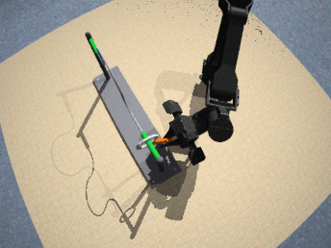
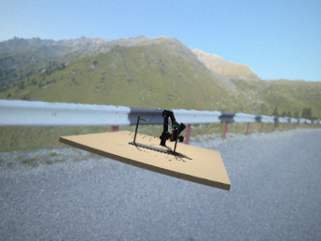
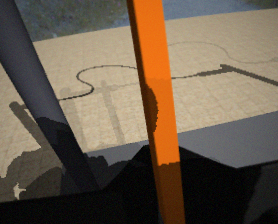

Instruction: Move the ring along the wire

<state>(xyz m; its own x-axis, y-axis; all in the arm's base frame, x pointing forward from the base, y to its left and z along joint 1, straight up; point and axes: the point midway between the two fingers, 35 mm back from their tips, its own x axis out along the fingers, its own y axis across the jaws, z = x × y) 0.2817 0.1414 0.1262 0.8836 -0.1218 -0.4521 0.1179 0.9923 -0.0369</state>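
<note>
Top view, ring: the pale ring [image 1: 140, 143] is seen around the near green wire section [image 1: 151, 146], beside the near post [image 1: 160, 161]; contact with the wire cannot be told.
Top view, handle: the orange handle [image 1: 162, 140] [image 3: 159, 100] is pointed from the ring toward the hand [image 1: 169, 138].
Top view, hand: clenched on the orange handle.
Top view, wire: the thin grey part [image 1: 126, 98] is stretched between the two green sections; the other green section [image 1: 92, 45] is located by the far post [image 1: 103, 68].
Top view, base: both posts are carried by a grey base plate [image 1: 122, 105] on the table [image 1: 250, 175].
Exterior view, arm: the black arm [image 2: 165, 119] is bent down close to one post; ring too small to tell.
Wrist view, handle: seen upright, large, its lower end shaded between dark finger shapes.
Wrist view, post: a dark post [image 3: 37, 85] is seen tilted, left of the handle in the picture.
</note>
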